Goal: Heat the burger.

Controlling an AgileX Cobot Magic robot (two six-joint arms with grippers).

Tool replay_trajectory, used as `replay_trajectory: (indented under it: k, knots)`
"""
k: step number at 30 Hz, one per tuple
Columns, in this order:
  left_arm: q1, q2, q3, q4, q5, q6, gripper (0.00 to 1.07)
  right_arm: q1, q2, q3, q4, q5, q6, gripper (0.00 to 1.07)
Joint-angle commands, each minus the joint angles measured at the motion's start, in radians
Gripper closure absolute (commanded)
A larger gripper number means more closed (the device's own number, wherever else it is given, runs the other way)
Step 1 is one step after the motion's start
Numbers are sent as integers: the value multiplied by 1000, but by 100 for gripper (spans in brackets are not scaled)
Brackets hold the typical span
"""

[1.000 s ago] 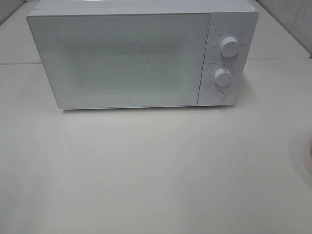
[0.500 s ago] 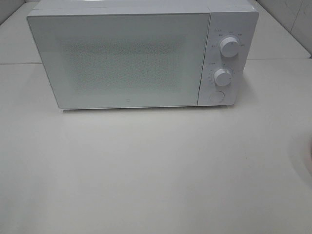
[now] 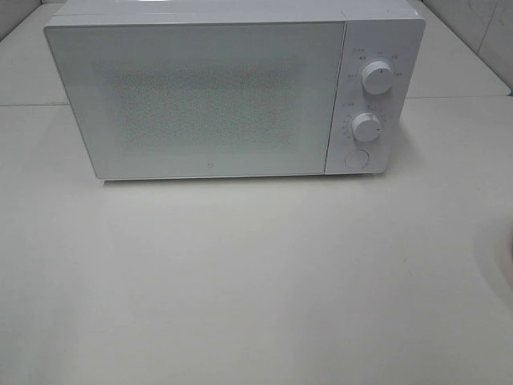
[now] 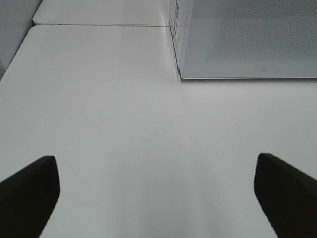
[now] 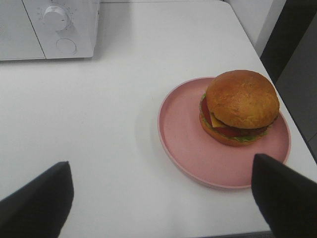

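1. A white microwave (image 3: 232, 92) stands at the far side of the white table (image 3: 256, 281), its door shut, with two round knobs (image 3: 376, 77) one above the other on the control panel at the right and a round button (image 3: 356, 159) below them.

2. The burger (image 5: 239, 106) sits on a pink plate (image 5: 188, 144), toward one side of the plate and not in its centre; its glossy brown bun is on top, with a yellow cheese corner, red slice and green lettuce edge showing under it.

3. The plate rests on the table in front of the microwave's control-panel side, well apart from it (in the high view only a faint sliver of the plate's rim shows at the right edge, and the burger itself is out of frame).

4. The right gripper (image 5: 158, 198) hangs above the table near the plate, its two dark fingers (image 5: 37, 201) spread wide and holding nothing; one finger shows just beside the plate's rim, though I cannot tell whether it touches.

5. The left gripper (image 4: 158, 193) hovers over bare table near the microwave's door-side corner, its fingers (image 4: 29, 191) likewise spread wide apart, with nothing between them.
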Motion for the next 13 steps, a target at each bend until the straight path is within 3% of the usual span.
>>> replay_trajectory:
  k: [1,13]
  knots:
    - [3,-23,1,2,-7,1,6,-5,-14,-1,1,-7,0,13]
    - [3,-23,1,2,-7,1,6,-5,-14,-1,1,-7,0,13]
